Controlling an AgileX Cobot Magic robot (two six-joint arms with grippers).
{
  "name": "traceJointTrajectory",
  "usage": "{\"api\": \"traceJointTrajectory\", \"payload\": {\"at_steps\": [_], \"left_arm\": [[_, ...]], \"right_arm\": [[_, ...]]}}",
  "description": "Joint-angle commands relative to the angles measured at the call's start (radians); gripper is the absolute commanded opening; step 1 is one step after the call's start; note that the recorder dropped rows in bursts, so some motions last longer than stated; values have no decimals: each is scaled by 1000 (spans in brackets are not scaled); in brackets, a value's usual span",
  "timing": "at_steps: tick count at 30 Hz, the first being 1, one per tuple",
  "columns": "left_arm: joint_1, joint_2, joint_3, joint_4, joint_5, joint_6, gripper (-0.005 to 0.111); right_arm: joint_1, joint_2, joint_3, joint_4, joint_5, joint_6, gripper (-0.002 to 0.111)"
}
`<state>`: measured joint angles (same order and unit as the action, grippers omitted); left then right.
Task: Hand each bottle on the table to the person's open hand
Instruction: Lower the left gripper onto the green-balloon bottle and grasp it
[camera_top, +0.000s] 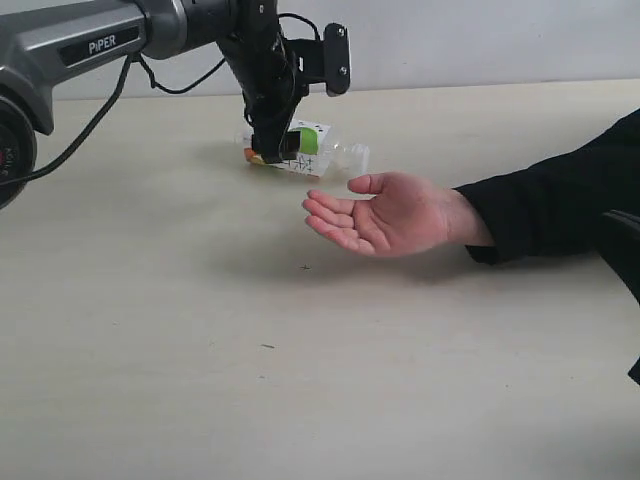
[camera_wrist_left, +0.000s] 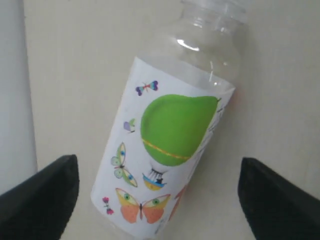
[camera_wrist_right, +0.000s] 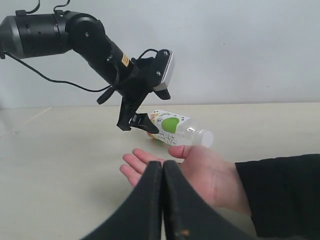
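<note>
**Bottle on table, left claw wide over it, nothing gripped**

- Left arm (camera_top: 90, 45): extends from the upper left of the exterior view. Forearm is roughly level, and the wrist is bent so the left gripper (camera_top: 276, 150) points down at the table (camera_top: 200, 380).
- Left claw: jaws wide, with one of the fingers (camera_wrist_left: 50, 195) on each side of the bottle (camera_top: 325, 158). The wrist view shows a clear gap on both sides, so no contact.
- Bottle: lying on its side on the tabletop. It has a white label with a green balloon and butterflies, and a clear neck. It sits skewed relative to the jaw line, neck end towards the person's side. I can't tell whether a cap is on.
- Person's open hand (camera_top: 390, 215): palm up, fingers loosely spread, black sleeve (camera_top: 550, 210) behind it. It is near the bottle on the camera side, not touching it. Only this one bottle is in view.
- Right gripper (camera_wrist_right: 163, 167): fingers pressed together, holding nothing, aimed towards the open hand. It is partly in frame at the right edge of the exterior view.
</note>
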<state>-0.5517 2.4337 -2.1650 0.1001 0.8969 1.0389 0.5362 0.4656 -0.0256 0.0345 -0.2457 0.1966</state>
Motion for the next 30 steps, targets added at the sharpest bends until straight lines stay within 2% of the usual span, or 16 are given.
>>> {"api": "traceJointTrajectory", "payload": {"at_steps": [1,14,30], "left_arm": [[1,8,-9,5,-36,22,83],[1,22,-9,7,-91,22,83],[1,22,-9,3,-39,-18,85]], "right_arm": [[-3,-5,3,1,-4,-7,0],[-3,-5,3,1,-4,-7,0],[-3,-5,3,1,-4,-7,0]]}}
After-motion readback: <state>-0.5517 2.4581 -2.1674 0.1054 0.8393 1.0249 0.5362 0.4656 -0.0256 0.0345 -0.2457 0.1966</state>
